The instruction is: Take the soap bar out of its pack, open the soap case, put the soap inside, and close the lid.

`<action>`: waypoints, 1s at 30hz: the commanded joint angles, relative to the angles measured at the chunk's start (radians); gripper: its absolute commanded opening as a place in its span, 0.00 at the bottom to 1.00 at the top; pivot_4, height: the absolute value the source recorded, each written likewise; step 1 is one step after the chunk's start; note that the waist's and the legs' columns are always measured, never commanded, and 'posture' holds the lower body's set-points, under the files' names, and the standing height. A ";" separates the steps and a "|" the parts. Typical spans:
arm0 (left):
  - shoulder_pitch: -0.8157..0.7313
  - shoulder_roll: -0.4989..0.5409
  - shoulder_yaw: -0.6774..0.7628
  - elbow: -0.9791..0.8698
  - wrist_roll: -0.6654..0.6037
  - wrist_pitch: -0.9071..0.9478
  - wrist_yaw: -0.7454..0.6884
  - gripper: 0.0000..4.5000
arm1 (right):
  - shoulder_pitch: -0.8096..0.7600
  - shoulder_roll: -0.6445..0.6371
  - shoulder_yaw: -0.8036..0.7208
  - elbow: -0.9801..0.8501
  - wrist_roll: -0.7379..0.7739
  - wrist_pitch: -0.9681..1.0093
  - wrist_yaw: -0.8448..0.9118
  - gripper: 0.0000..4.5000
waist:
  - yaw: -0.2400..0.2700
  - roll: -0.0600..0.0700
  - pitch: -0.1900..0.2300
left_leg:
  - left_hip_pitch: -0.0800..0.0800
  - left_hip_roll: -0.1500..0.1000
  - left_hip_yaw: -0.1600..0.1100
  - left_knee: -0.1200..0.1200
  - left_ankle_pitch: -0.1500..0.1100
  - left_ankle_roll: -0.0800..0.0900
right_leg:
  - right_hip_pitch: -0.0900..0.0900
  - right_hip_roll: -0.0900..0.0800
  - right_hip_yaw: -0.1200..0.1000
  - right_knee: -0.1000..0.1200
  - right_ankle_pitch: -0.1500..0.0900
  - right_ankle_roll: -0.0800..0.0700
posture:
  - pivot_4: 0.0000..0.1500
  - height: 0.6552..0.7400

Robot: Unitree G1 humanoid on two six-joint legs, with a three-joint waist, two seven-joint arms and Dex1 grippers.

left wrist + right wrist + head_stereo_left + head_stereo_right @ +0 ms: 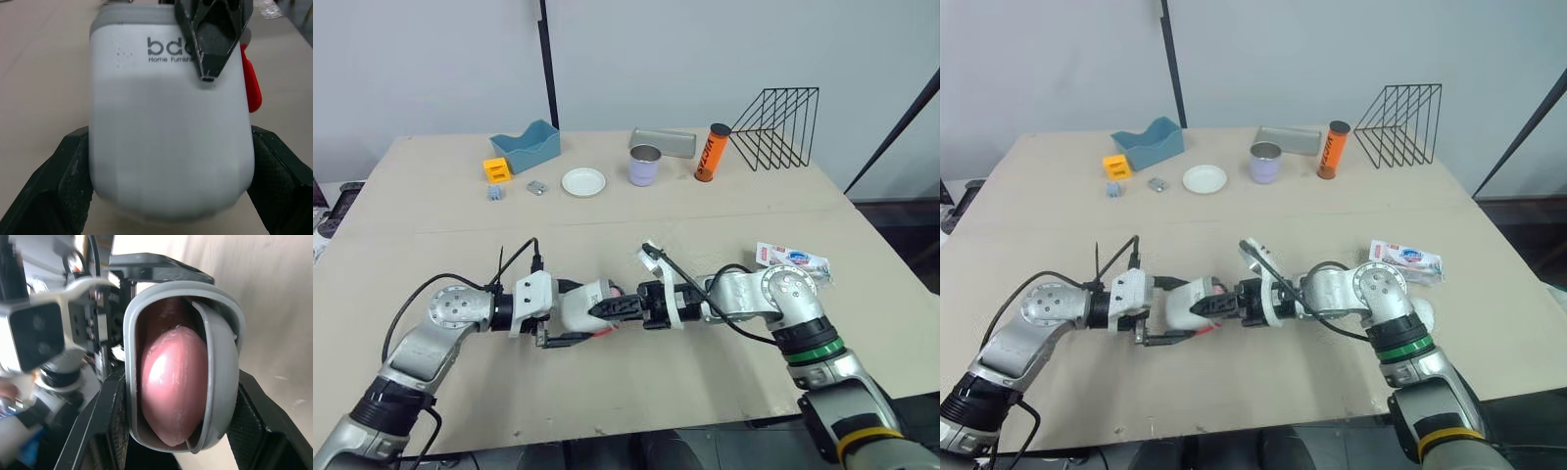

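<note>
The white soap case (582,302) hangs just above the table's front middle, with my left gripper (576,313) shut on its sides; in the left wrist view both fingers (73,181) press the white lid (166,137). My right gripper (607,308) meets it from the right, shut on the case's end. In the right wrist view its fingers (105,426) flank the grey rim (132,357), which gapes slightly, and the pink soap bar (173,387) lies inside. The torn soap pack (791,260) lies flat on the table to the right.
Along the far side stand a blue tray (526,147), an orange block (495,168), a white plate (583,182), a lilac cup (644,165), an orange tube (712,152) and a black wire rack (778,127). A scrap of clear wrap (651,253) lies behind the grippers.
</note>
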State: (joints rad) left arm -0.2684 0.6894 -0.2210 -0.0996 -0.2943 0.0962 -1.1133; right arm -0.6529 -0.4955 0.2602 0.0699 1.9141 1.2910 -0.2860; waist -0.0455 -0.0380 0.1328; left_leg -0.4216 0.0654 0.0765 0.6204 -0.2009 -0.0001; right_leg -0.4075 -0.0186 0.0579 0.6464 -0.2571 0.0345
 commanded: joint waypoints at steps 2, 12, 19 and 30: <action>-0.010 0.003 0.059 0.153 0.116 -0.207 0.076 0.89 | -0.025 -0.035 -0.081 0.010 0.057 -0.031 0.008 0.47 | 0.000 0.000 0.000 | 0.000 0.000 0.000 0.000 0.000 0.000 | 0.000 0.000 0.000 0.000 -0.001 -0.001 | 1.00 0.99; -0.057 -0.016 0.084 0.257 0.131 -0.342 0.081 0.89 | -0.032 -0.042 -0.094 0.022 0.058 -0.028 0.011 0.47 | 0.002 0.000 0.000 | -0.001 -0.001 0.001 -0.001 0.001 0.001 | 0.000 -0.002 -0.002 0.000 0.003 -0.004 | 1.00 0.99; 0.015 0.051 0.164 0.114 -0.051 -0.122 -0.008 0.89 | -0.048 -0.141 -0.106 -0.089 -0.027 0.014 0.088 0.47 | 0.000 0.000 0.000 | -0.001 -0.001 0.001 -0.001 0.001 0.001 | 0.000 -0.004 -0.002 0.000 0.003 -0.004 | 1.00 0.99; 0.004 0.167 0.268 -0.129 -0.380 0.370 -0.074 0.89 | -0.247 -0.409 0.024 -0.393 -0.590 0.100 0.577 0.47 | 0.004 0.002 0.002 | -0.001 0.000 0.001 -0.001 0.001 0.001 | -0.002 -0.006 -0.007 -0.001 -0.004 -0.006 | 1.00 0.99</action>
State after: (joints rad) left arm -0.2422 0.8474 0.0107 -0.1843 -0.6174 0.4123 -1.1862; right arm -0.8564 -0.8644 0.2480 -0.2557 1.4449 1.4152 0.1707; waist -0.0418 -0.0357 0.1346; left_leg -0.4228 0.0654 0.0770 0.6196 -0.2003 0.0009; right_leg -0.4094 -0.0255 0.0505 0.6455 -0.2614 0.0280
